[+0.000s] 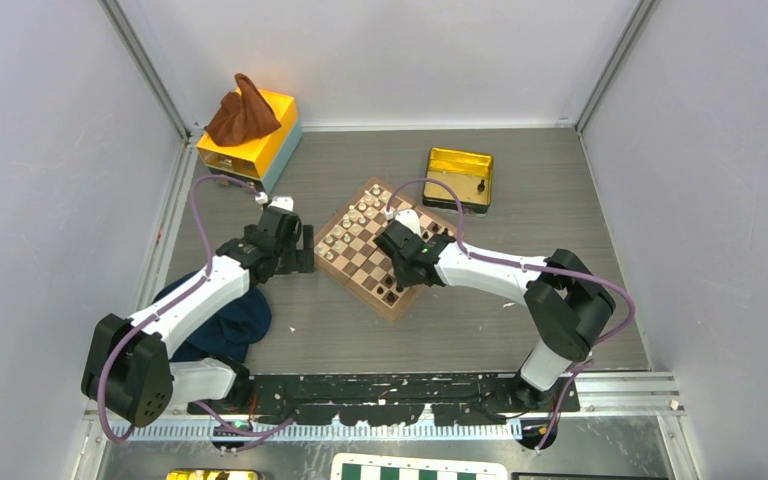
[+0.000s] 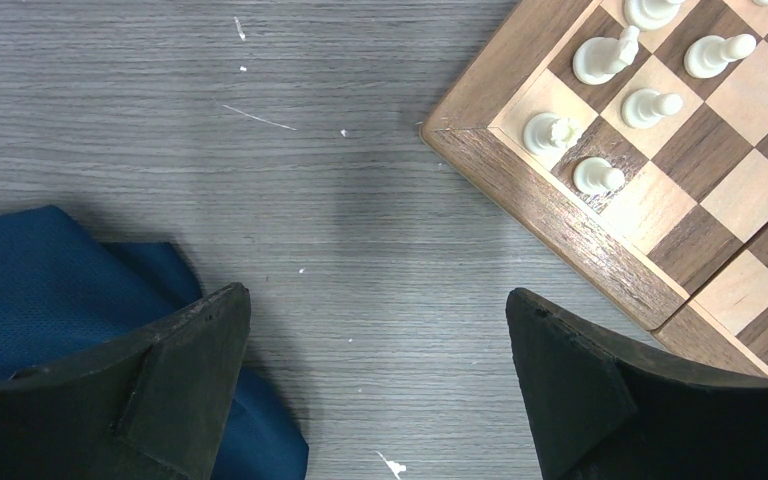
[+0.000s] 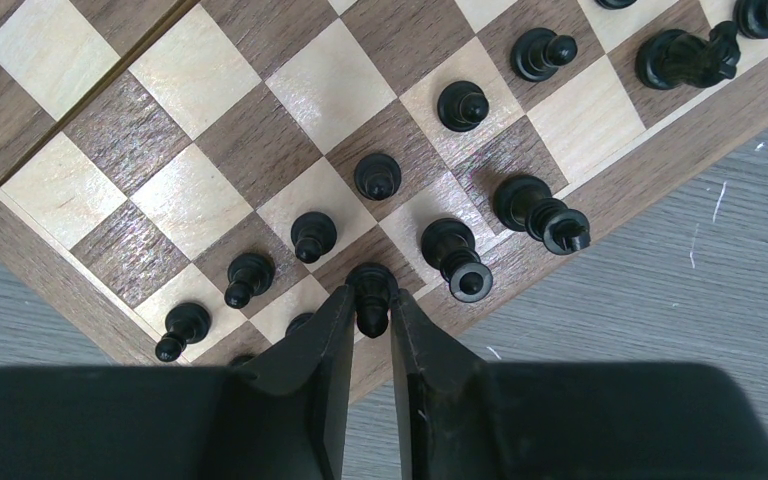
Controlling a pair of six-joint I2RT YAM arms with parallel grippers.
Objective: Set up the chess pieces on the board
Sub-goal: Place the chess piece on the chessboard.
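A: Right tool (image 3: 370,300), what's it got?

B: It's low over the near edge of the wooden chessboard (image 3: 620,150). The fingers are nearly together, one on either side of a black piece (image 3: 371,285) standing on a back-row square by the rim. The gap is barely wider than the piece. Can't tell whether the pads press it or sit just clear.

A: Why that square?

B: It fills a slot in the back row. Black pawns (image 3: 378,175) run in a line one row in, and taller black pieces (image 3: 455,255) stand along the rim beside it. That matches a starting layout, I judge.

A: Piece upright?

B: Looks upright, base on its square. Reaching in from off the edge keeps the fingers clear of the pawn row. The neighbours are close, though, so a sideways drift on the way out could tip one.

A: Left tool (image 2: 375,300)?

B: Wide open, nothing in it. It hangs over bare table (image 2: 360,150) just off the chessboard's corner, with a blue cloth (image 2: 60,280) under one finger. Parked out of the way, I'd say: the cream pieces (image 2: 600,175) on that side already stand in rows.

A: Anything left?

B: A gold tin (image 1: 458,175) beyond the chessboard holds one small dark thing. It may be a piece, but it's too small to tell.
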